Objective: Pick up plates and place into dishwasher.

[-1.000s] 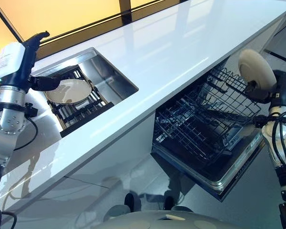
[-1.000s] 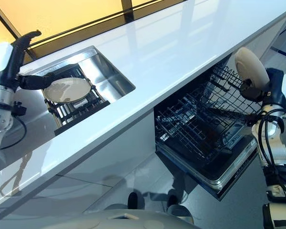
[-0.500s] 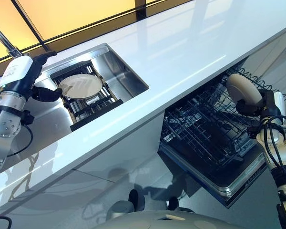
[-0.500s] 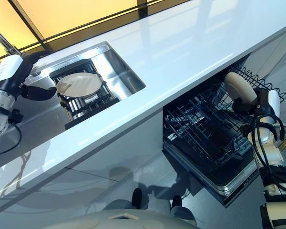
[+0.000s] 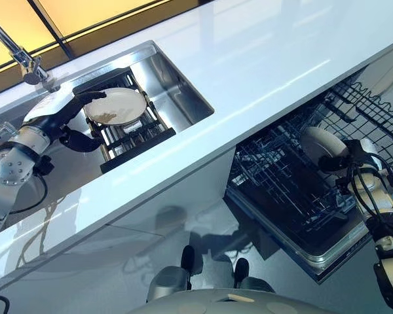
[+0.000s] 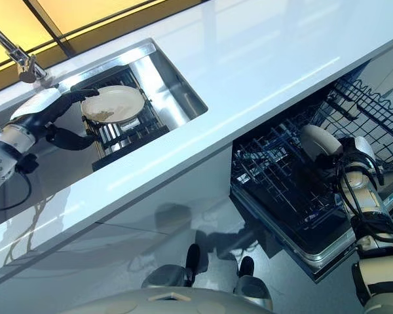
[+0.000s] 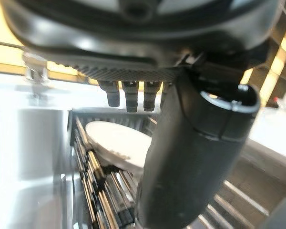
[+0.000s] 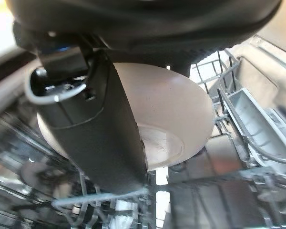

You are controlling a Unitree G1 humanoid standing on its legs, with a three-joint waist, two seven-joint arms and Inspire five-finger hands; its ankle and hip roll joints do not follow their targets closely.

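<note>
A white plate [image 5: 118,106] with brown smears lies flat on a black rack [image 5: 134,134] in the steel sink [image 5: 178,88]. My left hand [image 5: 64,121] is open at the plate's left edge, fingers stretched over its rim and thumb lower down, apart from it. The left wrist view shows that plate [image 7: 117,143] past the straight fingers [image 7: 133,98]. My right hand [image 5: 346,157] is shut on a second white plate [image 5: 319,145], held tilted low among the wires of the dishwasher's pulled-out rack [image 5: 281,190]. In the right wrist view the thumb [image 8: 95,129] lies across this plate [image 8: 176,114].
A long white countertop [image 5: 262,52] runs between the sink and the dishwasher below it. A faucet [image 5: 23,60] stands behind the sink. The dishwasher's open door [image 5: 327,255] juts out under the wire rack. A grey plastic holder [image 8: 257,124] sits in the rack by the plate.
The camera has shifted. My right hand has lowered its plate from above the rack down among the wires. My left hand has swung over to the sink plate's edge.
</note>
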